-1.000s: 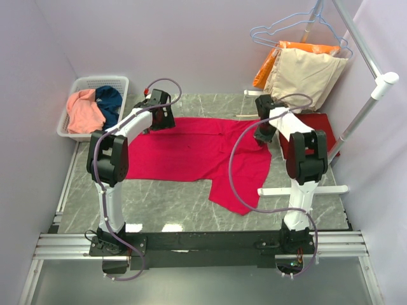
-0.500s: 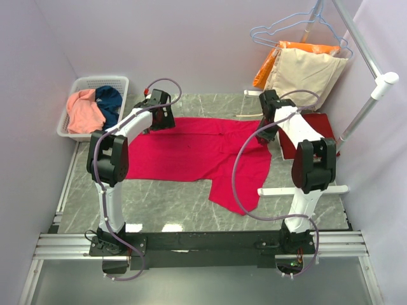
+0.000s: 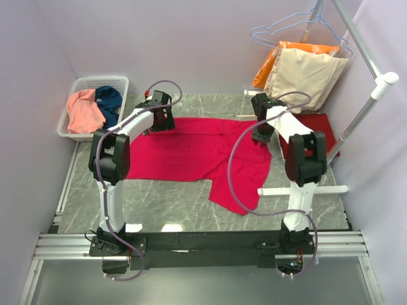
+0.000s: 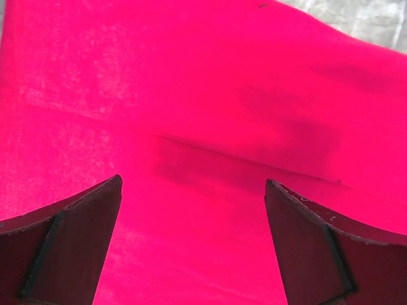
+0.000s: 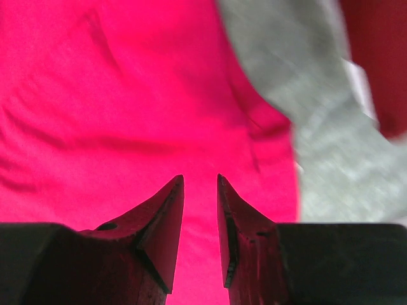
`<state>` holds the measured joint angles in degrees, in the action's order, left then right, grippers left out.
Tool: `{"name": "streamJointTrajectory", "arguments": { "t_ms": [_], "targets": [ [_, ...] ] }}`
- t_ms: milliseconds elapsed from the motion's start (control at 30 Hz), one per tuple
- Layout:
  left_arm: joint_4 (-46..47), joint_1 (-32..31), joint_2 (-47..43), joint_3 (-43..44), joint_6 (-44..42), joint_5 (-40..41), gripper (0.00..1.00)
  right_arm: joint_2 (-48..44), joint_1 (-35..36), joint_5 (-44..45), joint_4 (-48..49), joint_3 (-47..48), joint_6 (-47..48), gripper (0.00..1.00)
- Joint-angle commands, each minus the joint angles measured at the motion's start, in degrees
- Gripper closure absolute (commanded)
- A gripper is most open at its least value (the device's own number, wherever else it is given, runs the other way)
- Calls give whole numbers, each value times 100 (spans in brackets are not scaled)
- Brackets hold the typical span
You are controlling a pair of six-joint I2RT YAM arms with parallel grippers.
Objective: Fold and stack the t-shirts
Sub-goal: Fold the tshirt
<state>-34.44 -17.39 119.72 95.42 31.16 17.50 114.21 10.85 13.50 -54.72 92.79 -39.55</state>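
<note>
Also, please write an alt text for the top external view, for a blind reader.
A bright crimson-red t-shirt lies spread on a grey table, the left claw and right claw over its far corners. A white basket, far left, holds a salmon-pink t-shirt and a dark teal-blue t-shirt.

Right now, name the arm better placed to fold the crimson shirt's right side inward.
Right. The right pincer sits over the crimson shirt at that right edge, jaws slightly parted; the left pincer hangs wide open over the far-left part.
</note>
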Motion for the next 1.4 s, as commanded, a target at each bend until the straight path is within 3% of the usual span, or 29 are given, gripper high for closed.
{"name": "streamJointTrajectory", "arguments": {
  "t_ms": [0,233,533,900,1200,1300,1367],
  "targets": [
    [-212,-10,156,381,189,315,1,645,57,-302,119,678,61,65],
    [-933,16,867,996,514,439,1,1234,154,-462,-293,1197,167,65],
    [-2057,262,1764,1988,1041,913,1,2051,31,-23,-1171,2128,0,71],
    [-2041,517,2187,2965,726,642,1,2861,-224,-242,-1594,3596,105,73],
    [-1489,543,1854,2721,330,263,1,2485,-294,-137,-1182,3597,439,74],
    [-1128,543,1266,2221,198,96,1,1854,-285,117,-849,3281,500,73],
    [-671,543,625,1895,119,9,1,1448,-285,223,-567,2948,536,66]
  ]
}}
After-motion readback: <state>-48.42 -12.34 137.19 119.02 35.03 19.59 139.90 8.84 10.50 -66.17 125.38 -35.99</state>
